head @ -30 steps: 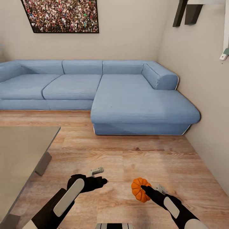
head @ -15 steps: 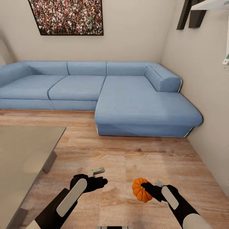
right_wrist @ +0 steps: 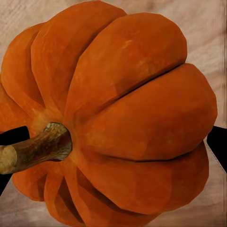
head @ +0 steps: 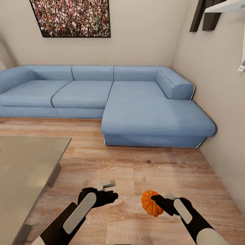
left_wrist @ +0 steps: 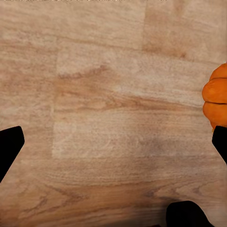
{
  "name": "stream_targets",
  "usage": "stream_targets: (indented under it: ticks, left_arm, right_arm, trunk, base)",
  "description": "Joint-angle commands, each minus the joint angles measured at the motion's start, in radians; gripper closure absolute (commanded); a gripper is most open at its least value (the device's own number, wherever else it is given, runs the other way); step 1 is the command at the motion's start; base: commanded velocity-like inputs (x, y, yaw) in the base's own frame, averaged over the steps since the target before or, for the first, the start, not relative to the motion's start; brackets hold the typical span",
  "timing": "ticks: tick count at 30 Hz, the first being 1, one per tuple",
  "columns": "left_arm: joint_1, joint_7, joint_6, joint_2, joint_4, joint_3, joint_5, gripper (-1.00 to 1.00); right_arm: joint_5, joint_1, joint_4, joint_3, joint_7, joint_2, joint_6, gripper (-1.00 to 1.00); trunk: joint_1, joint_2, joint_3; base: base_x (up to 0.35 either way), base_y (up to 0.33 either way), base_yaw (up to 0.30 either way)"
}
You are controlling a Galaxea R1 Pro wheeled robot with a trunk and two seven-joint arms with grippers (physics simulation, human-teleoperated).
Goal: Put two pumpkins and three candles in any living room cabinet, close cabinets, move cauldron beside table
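since half a second ago almost nothing has shifted: sofa, picture and table sit in the same spots in the head view, so my base and head have settled after the earlier swing. my left gripper [head: 114, 196] has crept slightly toward the middle; my right gripper [head: 154, 200] stays low over the floor.

right gripper: clenched on one pumpkin [head: 150, 203]. right wrist view shows the pumpkin [right_wrist: 113, 118] between my dark fingertips [right_wrist: 217, 144], one at each side, with ribs and short brown stem turned toward the camera.

left gripper: carries nothing. left wrist view shows its fingertips [left_wrist: 9, 146] spread wide, with bare wood floor [left_wrist: 113, 113] between them and the pumpkin's orange edge [left_wrist: 215, 101] at the frame border.

pumpkin location: held above the floor [head: 143, 170], in front of the blue corner sofa [head: 136, 102], beside the wall on my right. glass-topped table [head: 23, 163] on my left; crowd picture [head: 73, 17] on the far wall.
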Motion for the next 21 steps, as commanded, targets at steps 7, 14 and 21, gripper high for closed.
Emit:
stream_targets:
  ticks: [7, 14, 21]
  left_arm:
    - [-0.001, 0.009, 0.001, -0.001, -0.001, -0.004, 0.013, -1.00]
    - [-0.001, 0.009, 0.001, -0.001, -0.001, -0.006, 0.014, -1.00]
    - [-0.001, 0.014, 0.025, 0.026, 0.005, -0.006, 0.001, -1.00]
  right_arm:
    - [-0.014, 0.000, -0.001, 0.006, -0.008, -0.006, -0.002, 1.00]
    - [-0.015, 0.000, -0.001, 0.005, -0.004, -0.009, -0.003, 1.00]
    - [-0.019, -0.022, 0.001, 0.003, 0.003, -0.013, 0.000, 1.00]
  trunk:
    - [-0.027, 0.049, 0.021]
    - [-0.054, 0.098, 0.043]
    - [-0.061, 0.112, 0.049]
  base:
    - [0.000, 0.000, 0.001]
    - [0.000, 0.000, 0.000]
    - [0.000, 0.000, 0.000]
